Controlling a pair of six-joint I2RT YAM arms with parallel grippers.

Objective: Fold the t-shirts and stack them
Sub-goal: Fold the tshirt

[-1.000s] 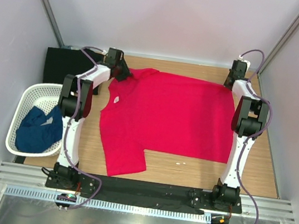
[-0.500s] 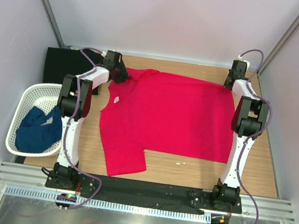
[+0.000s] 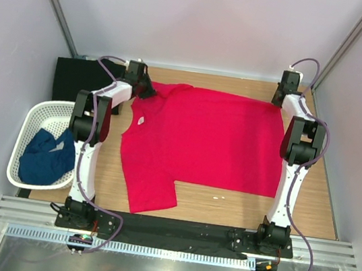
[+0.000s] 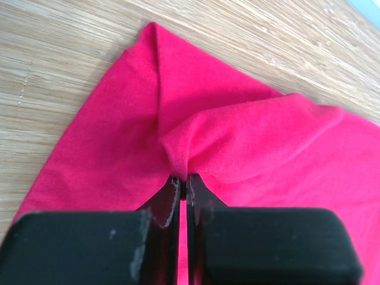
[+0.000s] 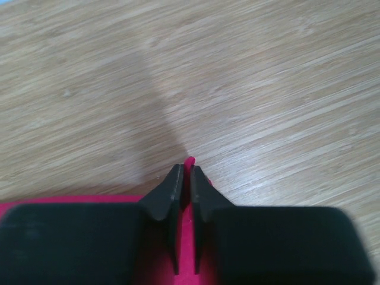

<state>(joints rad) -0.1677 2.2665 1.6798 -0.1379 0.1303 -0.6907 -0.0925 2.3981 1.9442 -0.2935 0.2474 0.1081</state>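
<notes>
Red t-shirt [image 3: 206,146] flat at frame centre on tabletop [image 3: 238,207]. Left claw [image 4: 183,181] pinches raised fold, upper-left sleeve. Right claw [image 5: 185,172] pinches upper-right hem corner. Blue t-shirt [image 3: 44,159] in basket [image 3: 27,123], left edge.

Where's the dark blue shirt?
In the overhead view, the crumpled dark blue cloth t-shirt lies inside the white plastic mesh basket at the far left.

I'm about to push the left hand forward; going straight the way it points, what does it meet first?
The left hand, shut on the red t-shirt, would first push into the raised fold it pinches; bare table lies beyond, though the height is unclear.
</notes>
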